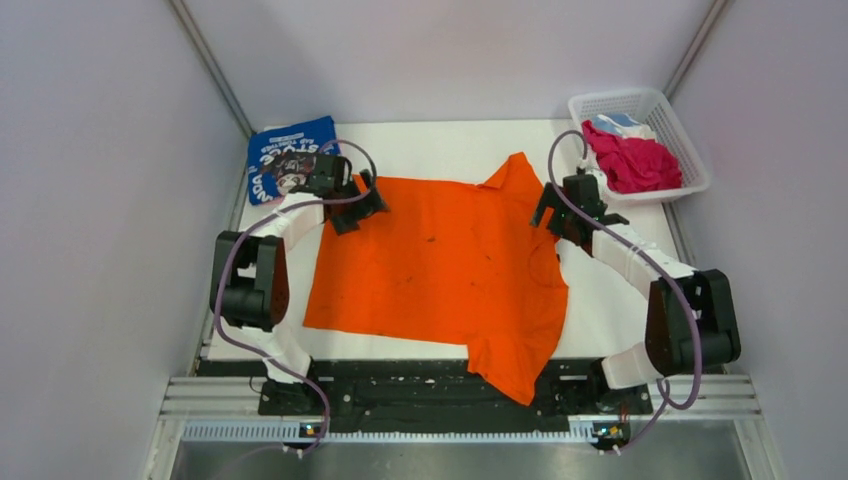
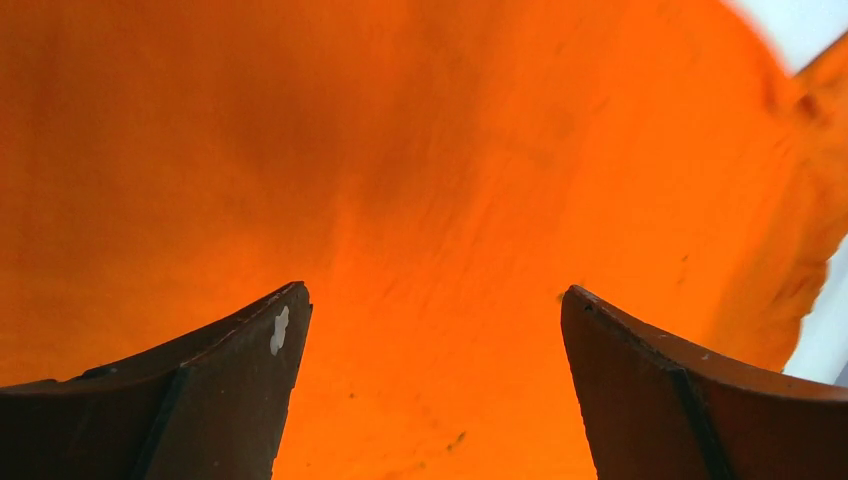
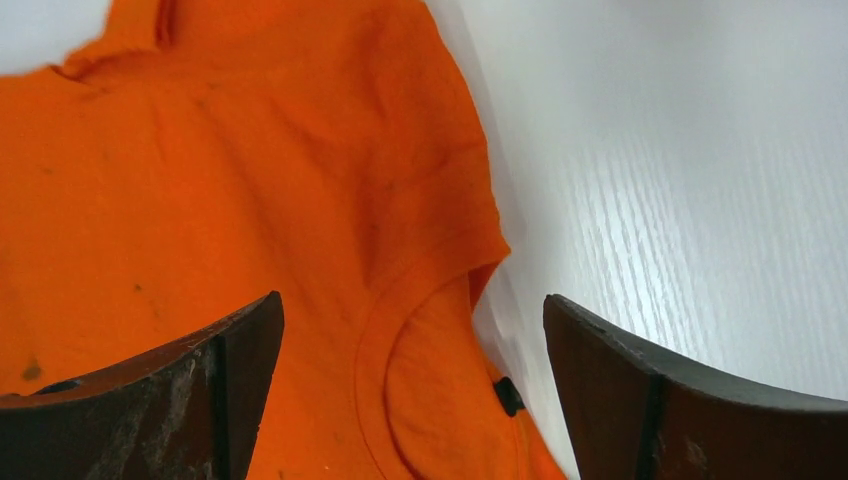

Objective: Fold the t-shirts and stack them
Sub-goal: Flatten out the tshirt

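A bright orange t-shirt point(image 1: 440, 265) lies spread flat on the white table, one sleeve hanging over the near edge. My left gripper point(image 1: 362, 205) hovers open over its far left corner; orange cloth point(image 2: 430, 200) fills that wrist view, nothing between the fingers. My right gripper point(image 1: 556, 215) stands open above the shirt's right side, over the neckline point(image 3: 420, 380) and table edge of the cloth. A folded blue t-shirt point(image 1: 290, 155) with white lettering lies at the far left. Pink and light-blue t-shirts point(image 1: 632, 160) sit bunched in the basket.
A white lattice basket point(image 1: 640, 105) stands at the far right corner of the table point(image 1: 440, 150). Grey walls close in on both sides. The arm bases and a black rail point(image 1: 440, 395) run along the near edge.
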